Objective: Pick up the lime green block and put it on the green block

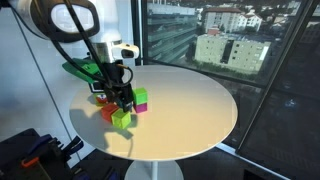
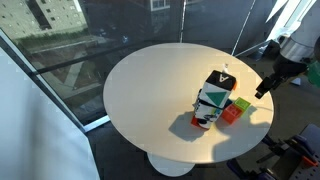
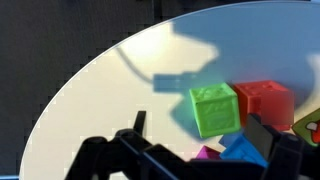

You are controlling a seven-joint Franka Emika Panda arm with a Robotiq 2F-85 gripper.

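Round white table (image 1: 190, 112) on a pedestal, set beside floor-to-ceiling windows (image 1: 262, 60) with dark mullions; pale multi-storey buildings (image 1: 232, 46) show through the glass and the floor below is dark. No brand name or lettering is legible. The only marking is a white V-shaped sign on the dark top of a tall white, teal and black form (image 2: 212, 100) standing by the cubes in an exterior view – whether it is part of the arm or a separate box cannot be told. The lime green block (image 1: 122, 120) rests on the tabletop at the camera-side end of a small cluster of toy cubes near the table's edge. The red block (image 1: 106, 110) lies just beside it and the magenta block (image 1: 141, 97) just behind. In the wrist view the lime green block (image 3: 214, 108) sits upright, with raised relief on its faces too blurred to read. It touches the red block (image 3: 265, 100) and lies ahead of the fingertips, unheld. The gripper (image 1: 123, 102) hangs directly over the cluster; in the wrist view the gripper (image 3: 201, 125) has its jaws spread apart and clamps nothing – the blue block (image 3: 245, 152) and magenta block (image 3: 205, 155) show low between them. A dark cast shadow (image 3: 180, 80) falls on the bare surface beyond.
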